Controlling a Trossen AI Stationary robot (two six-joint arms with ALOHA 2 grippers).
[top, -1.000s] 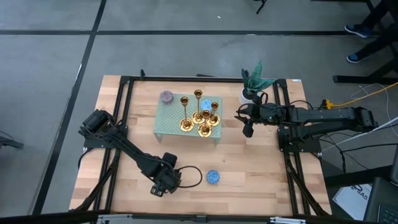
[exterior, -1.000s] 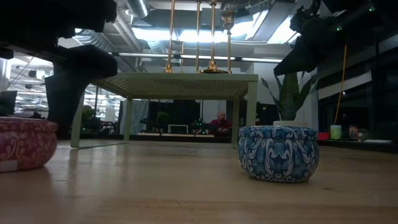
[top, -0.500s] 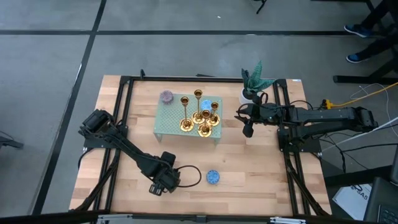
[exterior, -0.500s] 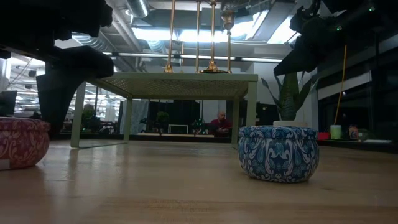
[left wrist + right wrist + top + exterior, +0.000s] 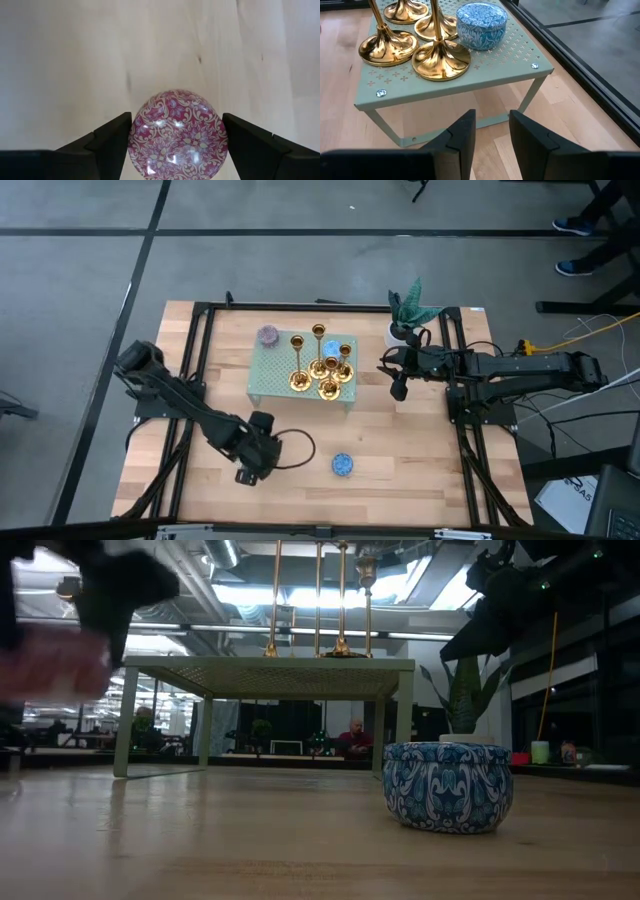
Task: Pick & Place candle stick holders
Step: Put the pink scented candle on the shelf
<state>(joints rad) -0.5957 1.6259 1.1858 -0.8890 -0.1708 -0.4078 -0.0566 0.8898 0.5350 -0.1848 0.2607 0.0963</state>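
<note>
Four candle stick holders (image 5: pixel 322 368) stood upright, long axes vertical, on the green rack (image 5: pixel 262 380) mid-tabletop. Right hand (image 5: pixel 397 384) hovered just beside the rack's edge, fingers narrowly parted, holding nothing; clearly the nearer arm. Left hand (image 5: pixel 250 467) was well apart near the front edge, clamped on a pink candle (image 5: pixel 178 134), lifted off the tabletop (image 5: pixel 400 450).

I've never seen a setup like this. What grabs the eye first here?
The cluster of shiny gold candle stick holders stands out, grouped on a pale green perforated stand at the table's far middle, with a blue candle among them. Nearer the front, the left gripper holds a pink patterned candle between its jaws, lifted off the wood, while another blue patterned candle sits alone beside it.
</note>
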